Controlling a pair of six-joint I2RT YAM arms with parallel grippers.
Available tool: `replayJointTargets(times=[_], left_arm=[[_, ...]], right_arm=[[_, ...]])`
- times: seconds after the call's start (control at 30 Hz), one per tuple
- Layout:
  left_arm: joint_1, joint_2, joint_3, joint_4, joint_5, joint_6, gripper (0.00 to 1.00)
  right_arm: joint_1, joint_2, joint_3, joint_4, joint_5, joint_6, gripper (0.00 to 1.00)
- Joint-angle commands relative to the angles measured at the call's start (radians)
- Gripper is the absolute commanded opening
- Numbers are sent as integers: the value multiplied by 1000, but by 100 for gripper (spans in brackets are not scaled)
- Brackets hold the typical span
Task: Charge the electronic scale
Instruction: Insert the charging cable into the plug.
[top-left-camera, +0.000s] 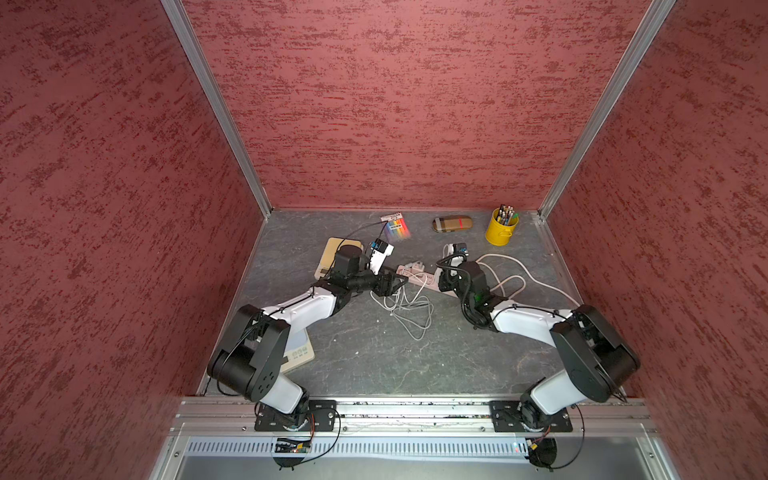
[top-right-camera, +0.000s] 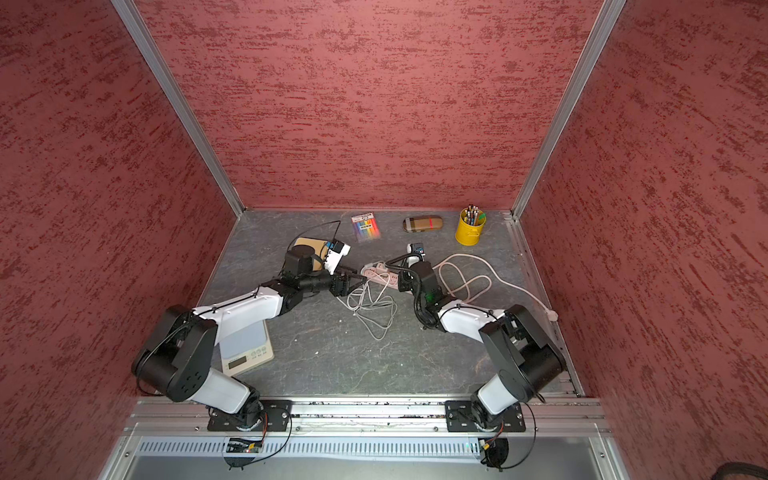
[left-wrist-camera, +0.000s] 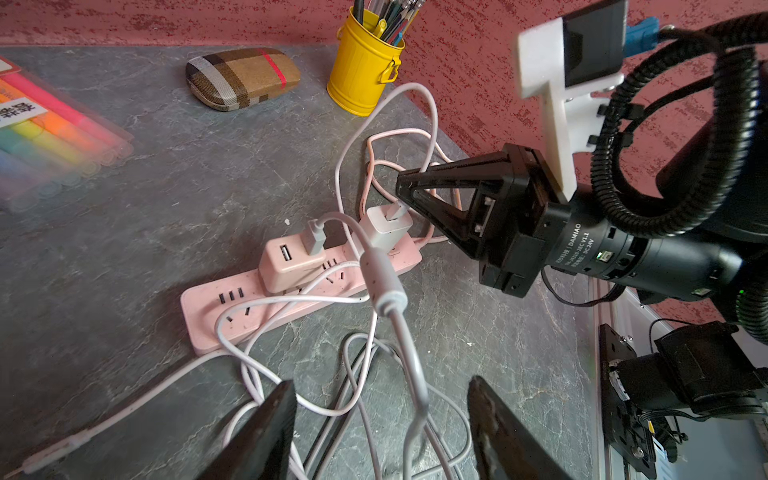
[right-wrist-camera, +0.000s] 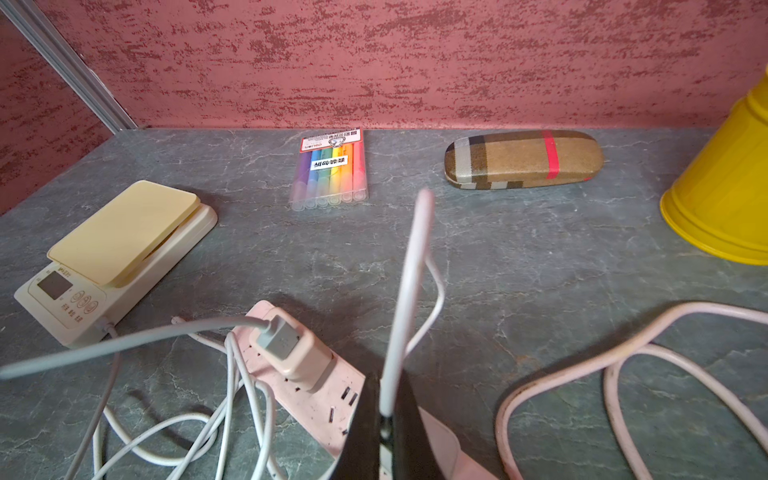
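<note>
A cream electronic scale (right-wrist-camera: 116, 257) sits at the back left, partly behind my left wrist in both top views (top-left-camera: 328, 249) (top-right-camera: 309, 243). A grey cable (right-wrist-camera: 124, 343) runs from its side to a pink adapter (left-wrist-camera: 291, 266) on the pink power strip (left-wrist-camera: 249, 316) (top-left-camera: 419, 276). My right gripper (right-wrist-camera: 386, 386) (left-wrist-camera: 405, 193) is shut on a white cable at its plug in the white adapter (left-wrist-camera: 388, 226). Over the tangle of loose cables (top-left-camera: 409, 307) my left gripper (left-wrist-camera: 382, 415) (top-left-camera: 390, 284) stands open, and a grey cable passes untouched between its fingers.
A second, white scale (top-right-camera: 245, 349) lies under my left arm near the front left. Along the back wall stand a highlighter pack (top-left-camera: 397, 226), a plaid glasses case (top-left-camera: 452, 223) and a yellow pen bucket (top-left-camera: 500, 228). The strip's pink mains cord (top-left-camera: 511, 274) loops at right.
</note>
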Motion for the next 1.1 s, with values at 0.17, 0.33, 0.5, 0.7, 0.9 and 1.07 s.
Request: replayJointTargets(times=[0.17,0.33,0.5,0.7,0.9,1.07], left_arm=[[13,-46,-25,15,0,0,66],[23,-60,-36,13,-3,-1,66],[27,-77,-40,9,-8,-4,66],[34,-105,-52,-4,-15,-3,66],[38,-130,-56,-4,-22,-7,66],[40,-154,-59,-7,-28,-8,66]], right_arm=[[16,105,-59,-232,-48,96,0],[24,103,-93,-230,-45,102,0],[40,147,-121,-212,-54,123,0],[47,138,-105,-229,-49,123,0],[44,22,-34,-286,-29,172,26],[44,-80,68,-315,34,170,41]])
